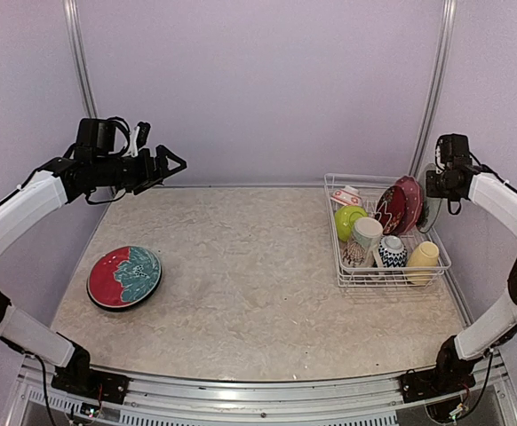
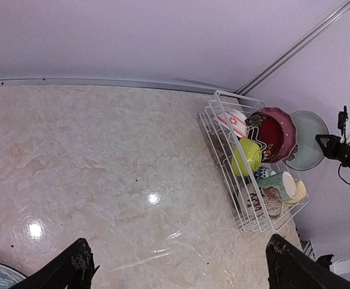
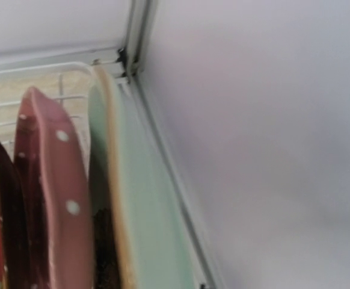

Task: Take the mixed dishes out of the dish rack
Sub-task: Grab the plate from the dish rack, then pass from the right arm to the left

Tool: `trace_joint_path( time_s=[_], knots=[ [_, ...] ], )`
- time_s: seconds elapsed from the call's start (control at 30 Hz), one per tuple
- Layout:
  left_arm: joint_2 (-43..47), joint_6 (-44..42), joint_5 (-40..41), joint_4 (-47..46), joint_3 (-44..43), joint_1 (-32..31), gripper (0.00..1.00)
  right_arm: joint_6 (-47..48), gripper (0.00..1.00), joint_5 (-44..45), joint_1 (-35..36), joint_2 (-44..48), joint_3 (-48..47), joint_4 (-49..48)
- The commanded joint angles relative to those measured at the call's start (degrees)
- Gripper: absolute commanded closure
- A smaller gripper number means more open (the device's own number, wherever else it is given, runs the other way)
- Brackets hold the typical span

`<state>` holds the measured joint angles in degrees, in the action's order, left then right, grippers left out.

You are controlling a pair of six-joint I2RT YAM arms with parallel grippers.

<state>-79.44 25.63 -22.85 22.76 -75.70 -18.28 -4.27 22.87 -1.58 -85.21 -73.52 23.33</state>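
One round red-and-teal plate (glossy), rectangular white wire dish rack

A robot test lab rather than a home kitchen. Plain lilac walls close in a small booth, joined by bare metal posts at 11 and 1 o'clock. Two white-and-black robot arms, the left arm at 9 o'clock and the right arm at 3 o'clock, are bolted to a metal rail at 6 o'clock, and black cables loop off their wrists. The marble-patterned counter carries kitchen props — a white wire dish rack of crockery at 3 o'clock and a red-and-teal plate at 8 o'clock.
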Motion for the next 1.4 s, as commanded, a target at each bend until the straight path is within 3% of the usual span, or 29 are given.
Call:
trace_joint_path(
  time_s=[0.0, 0.47, 0.77, 1.07, 1.23, 1.37],
  knots=[
    [-0.2, 1.0, -1.9, -0.4, -1.1, -0.4, 0.04, -0.9, 1.00, 5.0, 0.5, 8.6, 1.8, -8.5],
    [-1.0, 1.4, -2.7, -0.9, -0.8, -0.2, 0.04, -9.2, 1.00, -1.2, 0.5, 21.4, 3.2, -5.0],
    [-2.6, 2.0, -5.1, -1.4, -0.8, 0.2, 0.01, -19.3, 1.00, -20.8, 0.5, 27.4, 1.7, -5.3],
    [-7.2, 8.2, -20.3, -7.6, -1.1, -0.8, 0.01, -36.3, 1.00, -50.3, 1.0, 25.9, 10.1, -22.8],
    [-13.2, 20.0, -28.2, -13.0, -4.1, -4.9, 0.02, -44.4, 1.00, -53.9, 6.7, 23.8, 19.0, -36.0],
    [-19.2, 32.8, -27.9, -30.1, -3.4, -10.3, 0.03, -48.3, 1.00, -55.7, 11.9, 20.4, 23.2, -44.0]
  ],
)
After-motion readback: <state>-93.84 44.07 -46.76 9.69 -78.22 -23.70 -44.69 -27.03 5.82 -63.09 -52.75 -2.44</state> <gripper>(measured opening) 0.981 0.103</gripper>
